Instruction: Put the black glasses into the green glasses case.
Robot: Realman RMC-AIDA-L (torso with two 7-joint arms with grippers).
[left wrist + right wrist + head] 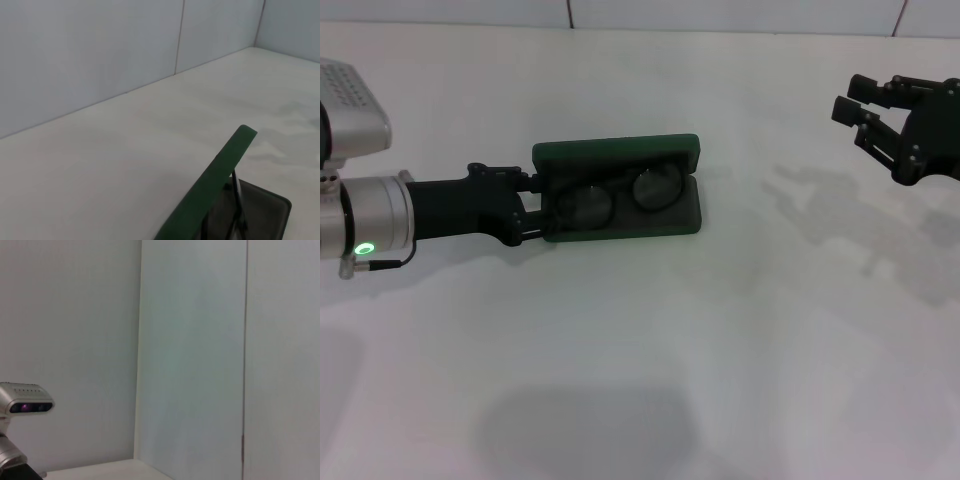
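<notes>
From the head view I have the left gripper (538,208) at the left end of the green glasses case (620,190), which lies open on the white counter (720,340) with the black glasses (620,200) already lying in its tray, lenses up; I cannot tell how far its fingers are parted or whether they pinch a temple arm. I judge the left gripper is closing, so I would move level and slowly, so a slim temple does not snag and drag the frame out. The right gripper (880,110) hangs idle far to the right, fingers spread, holding nothing. The case reads as a hard matte shell with rounded corners and dark lining; the lenses are roundish and dark. In the left wrist view I see the raised lid edge-on, smooth and green, with a thin black temple beside it. The right wrist view shows pale wall panels, a silver camera unit at the lower left and a strip of the counter.
</notes>
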